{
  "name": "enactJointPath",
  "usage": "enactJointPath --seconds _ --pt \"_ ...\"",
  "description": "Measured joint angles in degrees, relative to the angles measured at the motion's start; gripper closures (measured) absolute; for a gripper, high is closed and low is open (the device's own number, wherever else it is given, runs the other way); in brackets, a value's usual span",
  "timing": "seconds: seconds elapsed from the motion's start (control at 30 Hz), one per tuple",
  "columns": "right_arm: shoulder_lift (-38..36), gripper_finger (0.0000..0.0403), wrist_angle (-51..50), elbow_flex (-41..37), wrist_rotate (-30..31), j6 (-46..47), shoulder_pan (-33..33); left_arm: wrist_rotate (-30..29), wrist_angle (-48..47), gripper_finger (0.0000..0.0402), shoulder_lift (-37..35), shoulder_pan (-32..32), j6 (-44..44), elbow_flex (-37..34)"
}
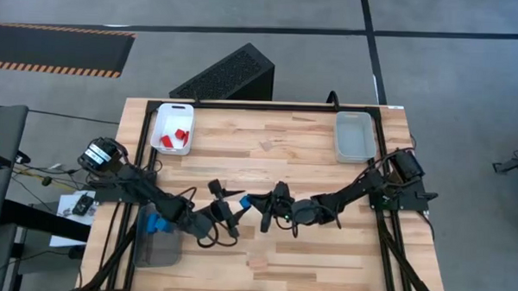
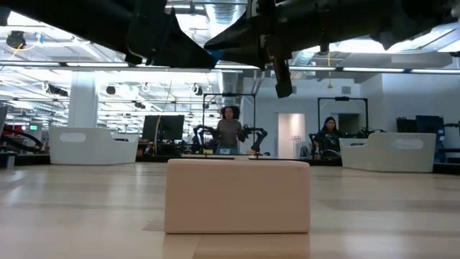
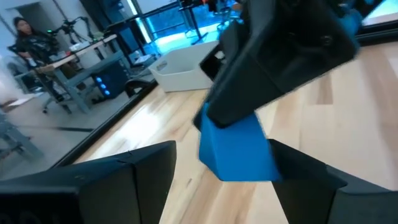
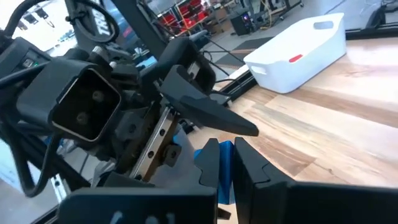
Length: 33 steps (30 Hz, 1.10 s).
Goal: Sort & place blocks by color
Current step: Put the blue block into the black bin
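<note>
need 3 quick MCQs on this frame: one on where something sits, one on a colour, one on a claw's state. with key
1. Where are the red blocks?
A. In the white tray at the table's far left corner
B. In the clear tray at the far right
C. Loose at the table's middle

2. What colour is the block in the right claw?
A. Red
B. Plain wood
C. Blue

3. How does the left claw stand?
A. Shut on a block
B. Open, fingers spread either side of the held block
C. Parked off the table

Key:
1 A: the high view shows the red blocks inside the white tray.
2 C: the right wrist view shows the right claw shut on a blue block.
3 B: the left wrist view shows the left claw with both fingers apart around that block, not gripping it.
</note>
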Motion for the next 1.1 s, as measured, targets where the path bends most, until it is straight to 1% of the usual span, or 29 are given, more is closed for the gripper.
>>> enactJointPath --seconds 0.13,0.23,0.4,0.53,0.7,0.8,0.87,0.97,1.03,1.1 --pt "0.0 0.0376 -0.4 0.0 0.1 0.3 -0.4 -1.9 0.2 0.0167 0.0 0.2 0.4 0.0" --pt "0.0 0.0376 -0.4 0.0 0.2 0.3 -0.3 -1.9 0.2 0.0183 0.0 0.1 0.5 0.0" --pt "0.0 0.0375 -0.4 0.0 0.2 0.3 -0.3 -0.8 0.2 0.0246 0.0 0.1 0.5 0.0" --pt "0.0 0.0372 -0.8 0.0 0.7 0.4 -0.3 -1.6 0.0 0.0291 0.0 0.1 1.0 0.0" --pt "-0.1 0.0348 -1.7 0.0 0.8 -1.1 -0.3 -2.0 0.7 0.0293 0.1 0.1 4.9 0.0" --pt "-0.1 0.0323 -1.7 0.1 0.8 -4.1 -0.3 -3.0 1.1 0.0275 0.1 -0.3 5.9 0.0" --pt "-0.1 0.0306 -2.1 0.1 0.9 -6.0 -0.2 -4.7 1.2 0.0269 0.1 -0.7 5.9 0.0" --pt "-0.5 0.0279 -3.1 0.0 1.0 -8.8 -0.1 -7.8 1.0 0.0271 -0.1 -2.4 6.3 0.0" --pt "-1.4 0.0263 -3.7 0.0 1.1 -9.8 0.1 -10.9 -1.5 0.0277 -1.0 -4.9 7.2 0.0" --pt "-2.7 0.0247 -5.7 0.0 1.7 -11.6 0.8 -13.4 -6.0 0.0282 -2.7 -7.9 6.8 0.0"
